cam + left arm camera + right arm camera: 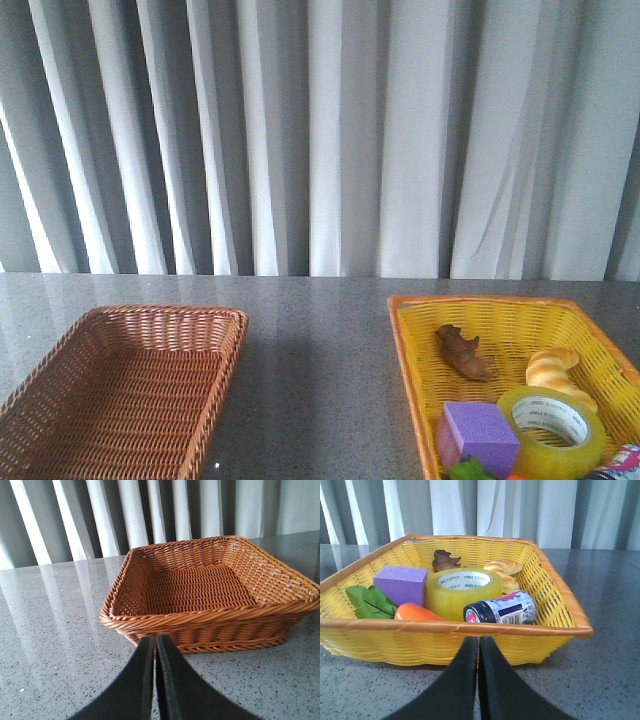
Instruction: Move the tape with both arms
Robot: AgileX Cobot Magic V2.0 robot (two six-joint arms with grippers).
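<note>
Front view shows us nothing moved yet: at lower left the brown basket (120,390) sits empty, at lower right the tape (553,432) lies in the yellow basket (412,350). Our left tool (154,645) and right tool (479,645) are both pressed together, holding nothing.

My left gripper (155,645): two matte black fingers, smooth, flaring wide toward the base. My right gripper (479,645) looks identical. No visible markings.
</note>
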